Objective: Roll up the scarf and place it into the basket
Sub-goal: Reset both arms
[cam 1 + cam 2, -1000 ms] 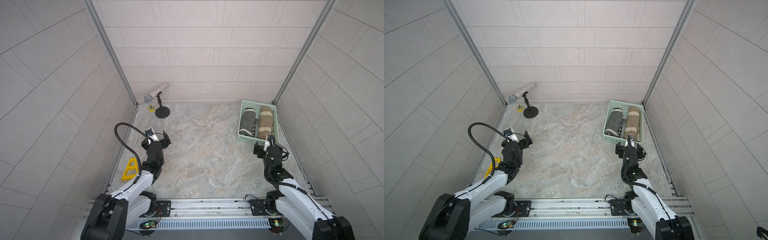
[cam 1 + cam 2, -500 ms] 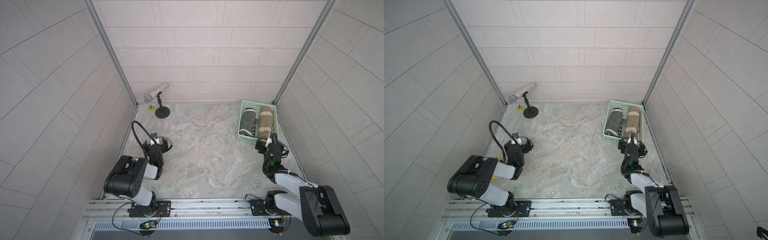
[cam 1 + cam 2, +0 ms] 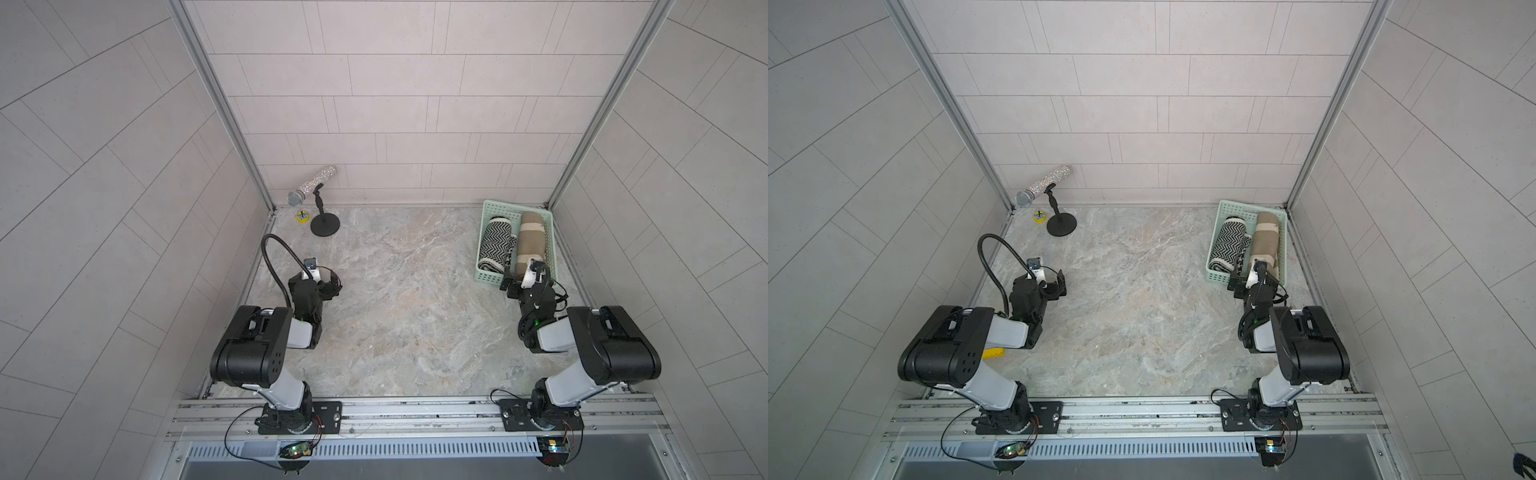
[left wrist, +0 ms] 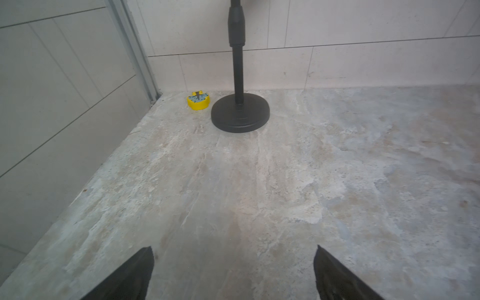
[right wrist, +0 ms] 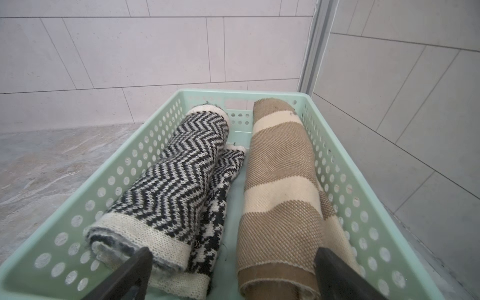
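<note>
Inside the mint-green basket (image 3: 517,208) you have two rolled scarves lying side by side, the black-and-white zigzag scarf (image 3: 496,243) and the tan-and-cream striped scarf (image 3: 532,241). Your right wrist view most clearly shows the zigzag one's loose tail slumped between them. Just at the basket's near end your right gripper (image 5: 232,250) stands spread wide and empty, and well apart from the basket your left gripper (image 4: 233,250) is likewise released, facing a microphone stand (image 4: 240,114) whose glittery microphone (image 3: 313,187) shows only in both top views.

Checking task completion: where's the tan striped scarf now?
In both top views the tan striped scarf lies rolled inside the basket at the far right corner, beside the black-and-white scarf.
</note>
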{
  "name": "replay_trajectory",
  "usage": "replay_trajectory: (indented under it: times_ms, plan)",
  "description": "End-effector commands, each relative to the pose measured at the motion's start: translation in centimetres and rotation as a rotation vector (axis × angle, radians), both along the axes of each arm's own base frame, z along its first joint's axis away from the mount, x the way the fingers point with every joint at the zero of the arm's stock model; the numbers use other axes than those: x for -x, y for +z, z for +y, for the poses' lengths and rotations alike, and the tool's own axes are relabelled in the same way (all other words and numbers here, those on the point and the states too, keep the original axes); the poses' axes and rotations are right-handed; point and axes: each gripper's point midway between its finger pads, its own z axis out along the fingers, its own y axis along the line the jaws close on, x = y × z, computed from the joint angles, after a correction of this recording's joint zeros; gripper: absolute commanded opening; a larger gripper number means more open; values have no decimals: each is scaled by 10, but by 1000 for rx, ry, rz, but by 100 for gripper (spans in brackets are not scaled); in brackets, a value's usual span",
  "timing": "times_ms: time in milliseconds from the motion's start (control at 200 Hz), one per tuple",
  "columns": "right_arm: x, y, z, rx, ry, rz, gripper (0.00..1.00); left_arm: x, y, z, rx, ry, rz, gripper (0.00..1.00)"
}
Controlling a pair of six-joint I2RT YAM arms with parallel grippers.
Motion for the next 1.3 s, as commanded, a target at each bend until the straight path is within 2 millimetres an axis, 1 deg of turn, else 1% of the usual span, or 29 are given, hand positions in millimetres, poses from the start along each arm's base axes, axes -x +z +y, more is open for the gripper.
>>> replay_trajectory:
  times_ms: [0,80,145,170,210,235,270,310,420,480,515,771,946,1291]
  plan:
    - [2,-9,13,12,84,33,100,-9,0,-22,66,-161,20,100]
    - [-11,-10,36,30,229,53,100,-11,-1,-19,86,-164,34,100]
    - [-18,-18,39,36,250,142,100,-11,-1,-20,87,-166,31,100]
    - [-22,-18,41,33,264,160,100,-11,-1,-19,87,-166,35,100]
    - [-22,-19,41,44,262,163,100,-11,-1,-18,86,-158,33,100]
    - [-22,-18,42,49,267,150,100,-12,-2,-12,81,-120,34,100]
    - [-22,-17,42,48,265,131,100,-11,-3,3,80,-27,44,100]
    - [-22,-18,42,50,264,147,100,-11,-2,16,77,54,41,100]
    - [-23,-19,41,73,230,156,100,-10,-1,16,76,52,33,100]
    - [-22,-20,26,72,140,174,100,-9,-1,16,76,51,32,100]
    - [-22,-19,21,64,109,167,100,-10,-1,16,75,50,30,100]
    - [-21,-20,22,64,109,168,100,-10,-1,15,72,45,35,100]
    - [-21,-20,22,63,109,168,100,-12,-2,7,67,2,46,100]
    - [-22,-19,22,64,108,167,100,-14,-3,7,52,15,58,100]
